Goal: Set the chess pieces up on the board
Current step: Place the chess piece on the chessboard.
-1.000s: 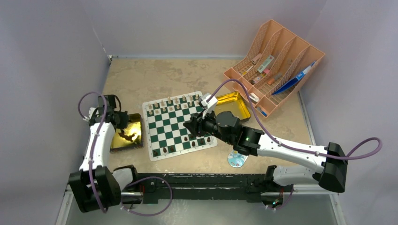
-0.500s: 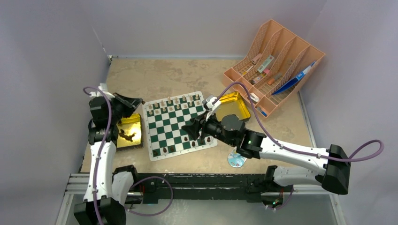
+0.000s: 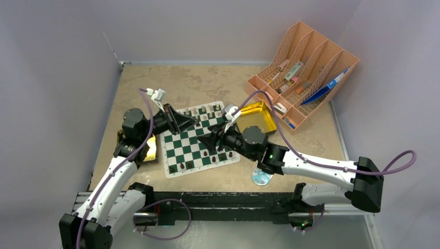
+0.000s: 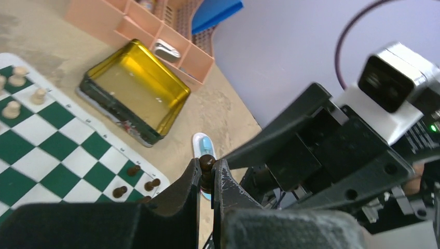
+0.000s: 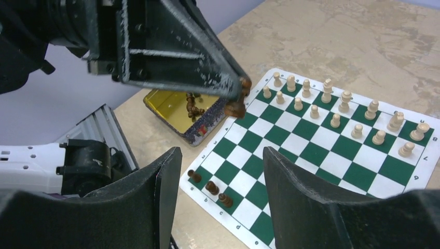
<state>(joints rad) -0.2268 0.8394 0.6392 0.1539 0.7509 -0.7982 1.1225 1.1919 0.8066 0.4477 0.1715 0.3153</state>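
Dark brown chess piece (image 4: 207,163), round-headed, pinched in left gripper (image 4: 207,174), long axis near upright, head up, above board (image 5: 311,150), right gripper (image 5: 220,155) wide apart, empty.

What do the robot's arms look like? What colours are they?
The left arm and the right arm are smooth white tubes joined by chunky black joints. A thin purple cable loops along each one. The left gripper and right gripper are black, each with two flat wedge-shaped fingers and a small white camera box beside it. A tiny green light glows on the right arm.
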